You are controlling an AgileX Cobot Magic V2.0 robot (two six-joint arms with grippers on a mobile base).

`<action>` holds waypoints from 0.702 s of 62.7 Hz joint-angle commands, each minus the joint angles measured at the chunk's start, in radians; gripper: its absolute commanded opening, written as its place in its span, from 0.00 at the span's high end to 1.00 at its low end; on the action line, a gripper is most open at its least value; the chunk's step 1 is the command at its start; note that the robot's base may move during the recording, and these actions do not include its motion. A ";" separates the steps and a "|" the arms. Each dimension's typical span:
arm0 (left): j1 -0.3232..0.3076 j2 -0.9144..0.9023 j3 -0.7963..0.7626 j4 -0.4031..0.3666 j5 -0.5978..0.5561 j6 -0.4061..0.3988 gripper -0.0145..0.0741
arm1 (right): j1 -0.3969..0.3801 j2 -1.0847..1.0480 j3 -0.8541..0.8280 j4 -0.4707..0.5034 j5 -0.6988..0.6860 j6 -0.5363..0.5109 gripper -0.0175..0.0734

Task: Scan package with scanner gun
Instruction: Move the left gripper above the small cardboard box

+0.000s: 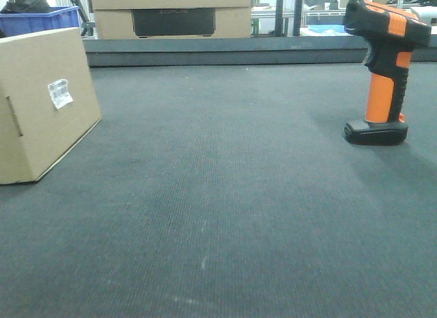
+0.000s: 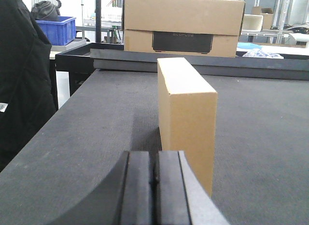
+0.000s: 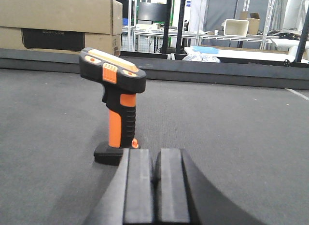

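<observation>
Not much to read here, tbh. The package (image 1: 41,103) has a small white label (image 1: 60,93) stuck on its broad face. It's got dark barcode-type lines on it, but the print is way too tiny to make out any digits. The big cardboard box (image 2: 183,15) behind the counter (image 1: 225,195) has a dark panel (image 2: 182,42) with a row of faint capital letters along its top. It looks like it starts with "ECO", but I can't pin down the rest. In the right wrist view those letters are just a blur.
</observation>
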 commanded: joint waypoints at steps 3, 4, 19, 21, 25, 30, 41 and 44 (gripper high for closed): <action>0.000 -0.003 -0.003 0.002 -0.013 -0.002 0.94 | -0.005 -0.002 -0.001 -0.007 -0.023 -0.003 0.99; 0.000 -0.003 -0.003 0.002 -0.013 -0.002 0.94 | -0.005 -0.002 -0.001 -0.007 -0.023 -0.003 0.99; 0.000 -0.003 -0.003 0.002 -0.013 -0.002 0.94 | -0.005 -0.002 -0.001 -0.007 -0.023 -0.003 0.99; 0.000 -0.003 -0.003 0.002 -0.013 -0.002 0.94 | -0.005 -0.002 -0.001 -0.007 -0.023 -0.003 0.99; 0.000 -0.003 -0.003 0.002 -0.013 -0.002 0.94 | -0.005 -0.002 -0.001 -0.007 -0.023 -0.003 0.99; 0.000 -0.003 -0.003 0.002 -0.013 -0.002 0.94 | -0.005 -0.002 -0.001 -0.007 -0.023 -0.003 0.99; 0.000 -0.003 -0.003 0.002 -0.015 -0.002 0.94 | -0.005 -0.002 -0.001 -0.007 -0.023 -0.003 0.99; 0.000 -0.003 -0.003 0.002 -0.015 -0.002 0.94 | -0.005 -0.002 -0.001 -0.007 -0.023 -0.003 0.99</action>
